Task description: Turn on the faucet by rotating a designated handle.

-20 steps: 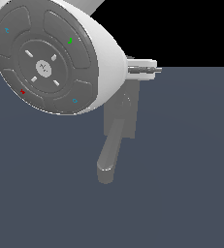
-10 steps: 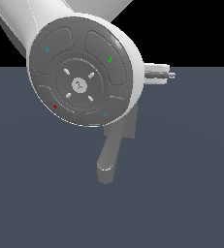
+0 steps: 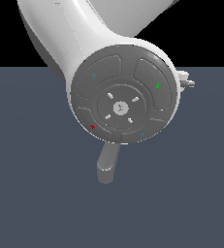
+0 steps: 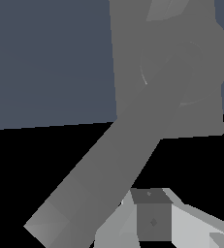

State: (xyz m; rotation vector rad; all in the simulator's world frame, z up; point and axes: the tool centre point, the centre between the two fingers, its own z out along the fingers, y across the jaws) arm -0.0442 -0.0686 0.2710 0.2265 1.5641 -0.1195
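Honestly, the exterior view is mostly arm [image 3: 79,34]. Its big white casing, with a round grey end cap [image 3: 120,99], sits right in front of the camera and covers nearly all of the faucet [image 3: 107,164]. All that shows there is the thick rounded spout [image 3: 106,167], poking out from under the cap and ending on the dark blue-grey floor [image 3: 31,193], roughly mid-floor and well away from its edges. A little white-grey nub [image 3: 186,82] sticks out past the cap on the exterior view's right, but it's too small to say what it is.

The wrist view is a lot more useful. You get the flat rectangular back plate [image 4: 133,58] with the round hub [image 4: 188,60] sitting on it, and the fat spout [image 4: 99,179] runs off the hub on a diagonal with a blunt, squared-looking tip. On the opposite side of the hub a paler grey piece [image 4: 167,8] is cut off by the frame. That might be the handle, but so little of it shows that I wouldn't swear to it.

As for the gripper [image 4: 152,218], only one dark finger block with white housing around it is in view. It sits just beside the spout, nearer the camera, and I can't see contact. With just that one finger showing, I can't tell whether the pincer is released or clenched, and nothing is visibly held in it.
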